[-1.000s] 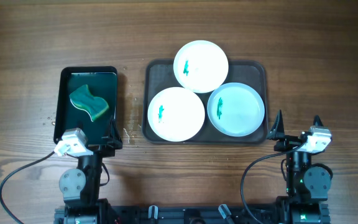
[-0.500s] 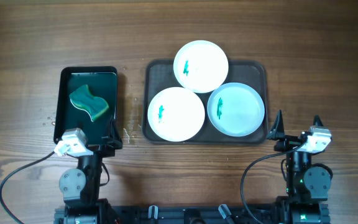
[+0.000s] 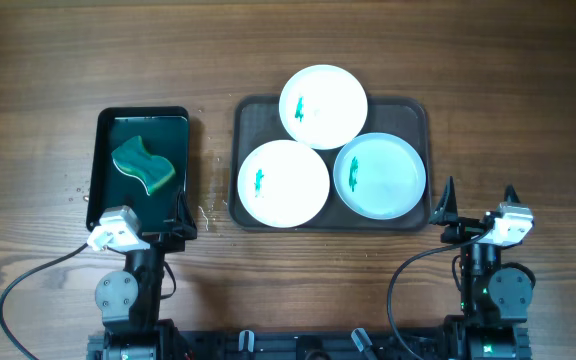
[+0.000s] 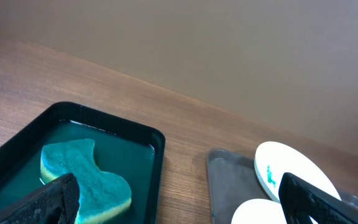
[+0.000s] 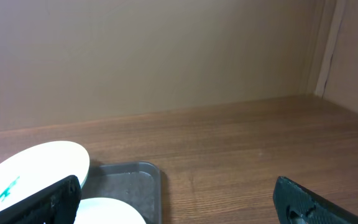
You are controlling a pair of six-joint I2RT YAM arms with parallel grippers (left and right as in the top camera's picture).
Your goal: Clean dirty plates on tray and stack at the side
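Three white plates lie on the dark grey tray (image 3: 250, 113): a back plate (image 3: 323, 106), a front-left plate (image 3: 283, 183) and a faintly bluish front-right plate (image 3: 379, 176). Each bears a small green smear. The tray (image 4: 229, 180) and the back plate (image 4: 294, 171) also show in the left wrist view. My left gripper (image 3: 163, 222) is open and empty at the near end of the black sponge tray. My right gripper (image 3: 479, 207) is open and empty, just right of the tray's near right corner (image 5: 138, 180). The back plate (image 5: 33, 168) shows in the right wrist view.
A smaller glossy black tray (image 3: 103, 170) left of the grey tray holds greenish water and a green sponge (image 3: 143, 166); the sponge also shows in the left wrist view (image 4: 86, 177). Water drops dot the wood near it. A wall rises behind the table.
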